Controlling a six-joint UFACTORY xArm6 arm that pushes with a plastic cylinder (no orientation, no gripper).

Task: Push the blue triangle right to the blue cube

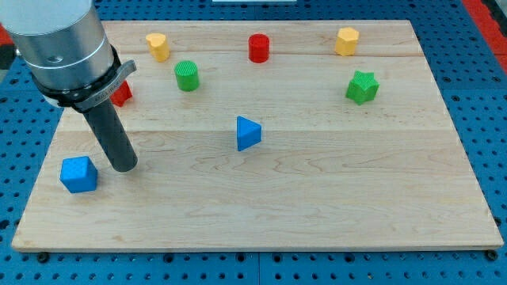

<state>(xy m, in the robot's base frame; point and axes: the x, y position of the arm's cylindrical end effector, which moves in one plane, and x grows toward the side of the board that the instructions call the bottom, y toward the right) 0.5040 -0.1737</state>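
The blue triangle (247, 133) lies near the middle of the wooden board (317, 198). The blue cube (78, 174) sits near the board's lower left corner. My tip (123, 167) rests on the board just right of the blue cube, with a small gap between them. It is far to the left of the blue triangle. The arm's grey body fills the view's top left.
A red block (121, 94) is partly hidden behind the arm. A yellow block (158, 47), a green cylinder (187, 76), a red cylinder (259, 47), a yellow block (346, 41) and a green star (362, 87) lie along the upper part of the board.
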